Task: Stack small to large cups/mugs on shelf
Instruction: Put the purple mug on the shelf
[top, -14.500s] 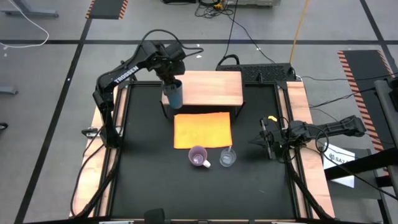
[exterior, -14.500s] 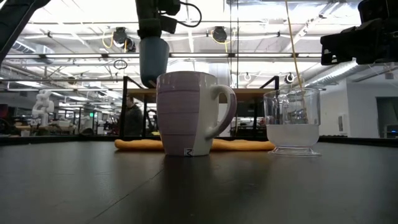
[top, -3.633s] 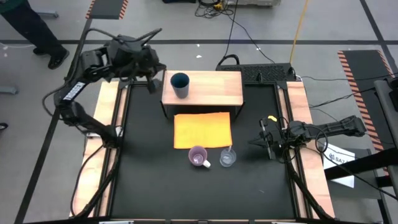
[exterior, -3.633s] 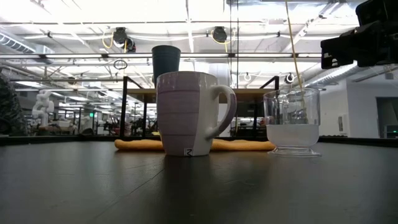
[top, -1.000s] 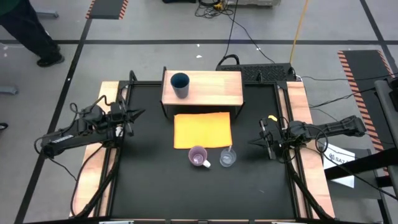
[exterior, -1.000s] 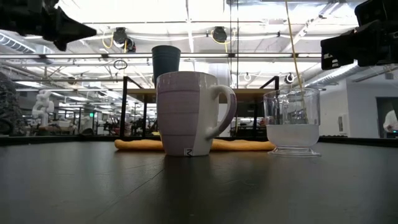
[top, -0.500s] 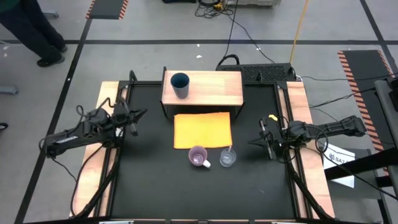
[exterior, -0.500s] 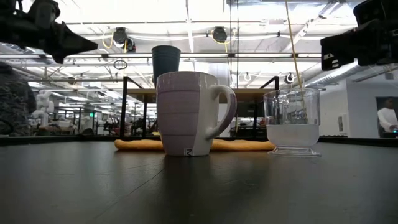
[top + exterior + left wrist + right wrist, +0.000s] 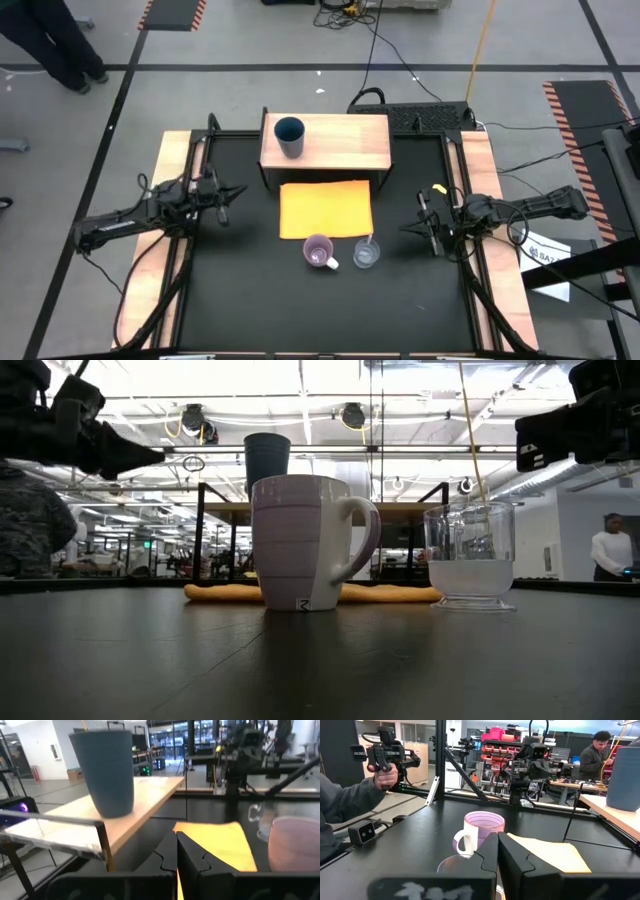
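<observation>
Left claw (image 9: 232, 190) is closed and empty, over the table's left side. Right claw (image 9: 410, 228) is likewise closed, empty. Blue tumbler (image 9: 289, 136) stands upright on the shelf (image 9: 340, 145); lilac mug (image 9: 319, 251), handle toward the clear cup (image 9: 366, 254), which partly hides behind the right fingers (image 9: 495, 850).

You see clear cup (image 9: 455, 864) half hidden behind right gripper (image 9: 498, 851) fingers. Lilac mug (image 9: 296, 845) blurred, cut by frame edge. Shelf (image 9: 330, 510) mostly masked in low view.
</observation>
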You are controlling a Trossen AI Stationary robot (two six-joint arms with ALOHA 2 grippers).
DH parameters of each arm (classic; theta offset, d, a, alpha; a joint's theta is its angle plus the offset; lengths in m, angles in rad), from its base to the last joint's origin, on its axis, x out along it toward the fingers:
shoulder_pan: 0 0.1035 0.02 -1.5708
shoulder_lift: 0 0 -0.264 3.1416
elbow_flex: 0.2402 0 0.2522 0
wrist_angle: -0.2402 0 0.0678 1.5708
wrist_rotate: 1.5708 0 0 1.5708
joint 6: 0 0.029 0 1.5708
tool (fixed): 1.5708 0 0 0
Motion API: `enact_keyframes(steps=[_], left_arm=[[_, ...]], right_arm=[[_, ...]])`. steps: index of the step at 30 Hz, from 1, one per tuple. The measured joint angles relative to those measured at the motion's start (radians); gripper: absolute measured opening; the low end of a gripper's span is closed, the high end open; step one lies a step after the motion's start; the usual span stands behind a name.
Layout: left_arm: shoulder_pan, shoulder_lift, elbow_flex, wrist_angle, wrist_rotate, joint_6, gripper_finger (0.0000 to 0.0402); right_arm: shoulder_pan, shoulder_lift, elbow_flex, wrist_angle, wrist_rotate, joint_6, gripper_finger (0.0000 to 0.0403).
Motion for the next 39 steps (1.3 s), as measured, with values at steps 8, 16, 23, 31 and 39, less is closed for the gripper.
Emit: enact_keyframes(steps=[8, 16, 23, 31, 39], left_arm=[[-0.001, 0.008, -0.033, 0.033, 0.052, 0.011, 0.0], [0.0, 0.01, -0.033, 0.03, 0.063, -0.012, 0.0], [0.0, 0.01, -0.034, 0.029, 0.063, -0.015, 0.0], [0.0, 0.01, -0.034, 0.028, 0.062, -0.004, 0.0001], [0.0, 0.01, -0.034, 0.028, 0.059, -0.003, 0.0001]], right_arm=[[0.0, 0.0, 0.0, 0.0, 0.0, -0.035, 0.0], [0.0, 0.0, 0.0, 0.027, 0.006, -0.043, 0.0], [-0.001, 0.0, 0.006, 0.172, 0.19, -0.115, 0.0], [-0.001, 0.054, 0.084, 0.164, 0.191, -0.095, 0.0], [-0.001, 0.228, 0.248, 0.111, 0.164, -0.056, 0.0]])
